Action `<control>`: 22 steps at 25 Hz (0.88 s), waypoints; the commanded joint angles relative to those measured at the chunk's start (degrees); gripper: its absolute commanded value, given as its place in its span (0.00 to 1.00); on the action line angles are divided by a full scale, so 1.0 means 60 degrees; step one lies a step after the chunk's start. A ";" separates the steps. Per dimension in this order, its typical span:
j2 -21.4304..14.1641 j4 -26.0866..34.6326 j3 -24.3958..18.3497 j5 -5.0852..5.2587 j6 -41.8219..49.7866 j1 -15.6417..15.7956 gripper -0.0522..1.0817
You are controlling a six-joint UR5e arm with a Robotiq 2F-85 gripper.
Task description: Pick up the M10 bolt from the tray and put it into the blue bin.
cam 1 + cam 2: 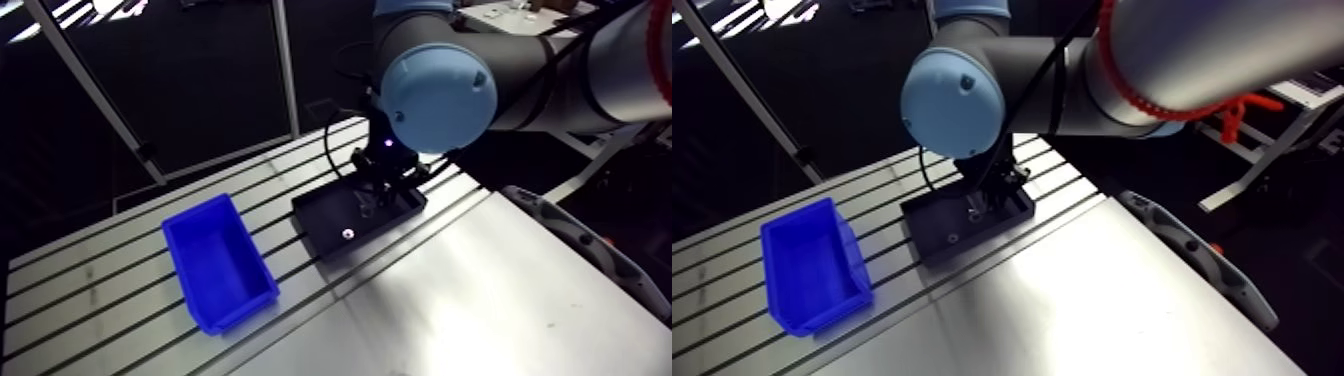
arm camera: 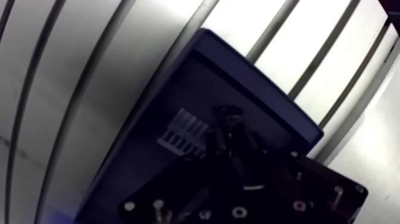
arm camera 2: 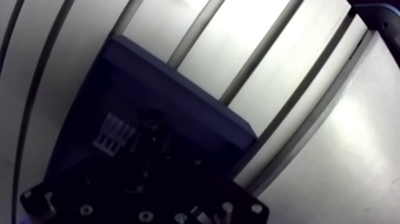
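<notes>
Slotted aluminium makes up the bench [image 1: 500, 290], with a black tray [image 1: 315, 215] toward its far edge and a blue bin [image 1: 215, 262] beside the tray, apart from it. On the tray floor, on the side nearer the bin, lies what I take for the bolt [image 1: 347, 232], a small bright metal speck, too small to be sure. It should be stiff, dense and smooth, best taken across the shank under the head. The gripper [image 1: 385, 178] hangs low over the tray; open or closed, I cannot tell.
</notes>
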 commanded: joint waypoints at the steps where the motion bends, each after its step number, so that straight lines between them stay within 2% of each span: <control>1: 0.0005 0.0000 0.0015 0.0000 0.0000 0.0004 0.70; 15: 0.0005 -0.0015 0.0015 0.0000 0.0000 0.0004 0.76; 22: -0.0039 -0.0015 0.0000 0.0000 0.0000 0.0004 0.86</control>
